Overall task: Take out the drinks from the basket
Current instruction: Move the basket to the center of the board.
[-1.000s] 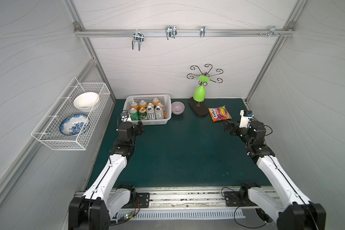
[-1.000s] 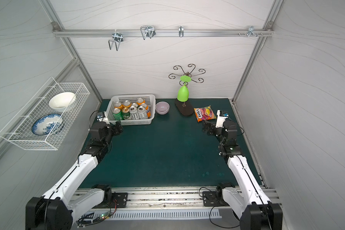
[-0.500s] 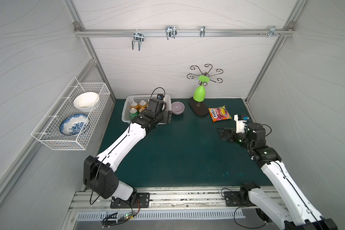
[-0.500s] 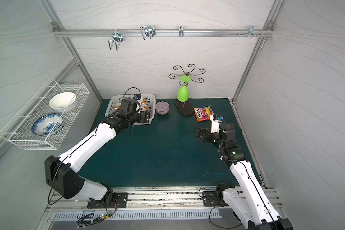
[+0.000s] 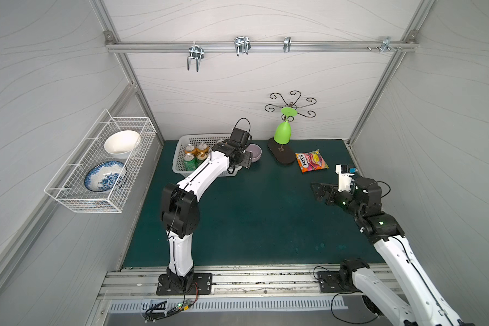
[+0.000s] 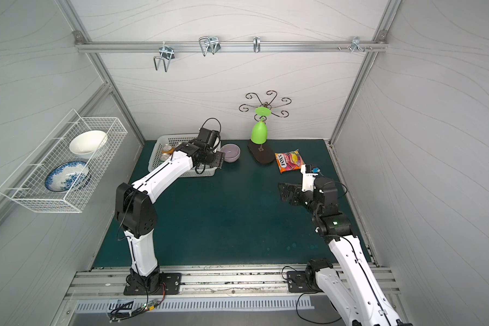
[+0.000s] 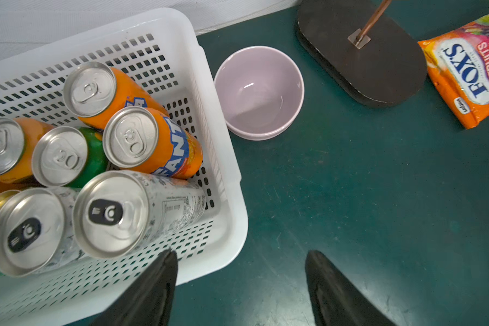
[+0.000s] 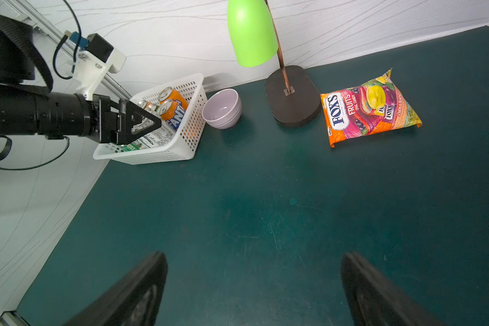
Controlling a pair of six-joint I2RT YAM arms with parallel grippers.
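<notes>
In both top views the basket (image 5: 201, 138) sits at the back wall with the drinks (image 5: 194, 153) upright inside it; none stands outside the basket. The left gripper (image 5: 244, 161) hovers over the basket's corner beside the purple bowl (image 5: 255, 151). The right gripper (image 5: 321, 192) hangs well apart from the basket, over bare mat.

In the left wrist view the left fingers (image 7: 153, 288) are spread with nothing between them, one above the basket's rim and its mate outside the basket. A tall silver-white can (image 7: 110, 214) stands nearest that corner, touching an orange can (image 7: 150, 141).

In the right wrist view the right fingers (image 8: 141, 288) are spread wide and empty, far from the basket.

The step in hand looks like the approach to a first pick. The next move calls for shifting inward over the basket until both fingers straddle one can, probably the silver-white one, then descending. The cans are packed close, so the fingers have little room.
</notes>
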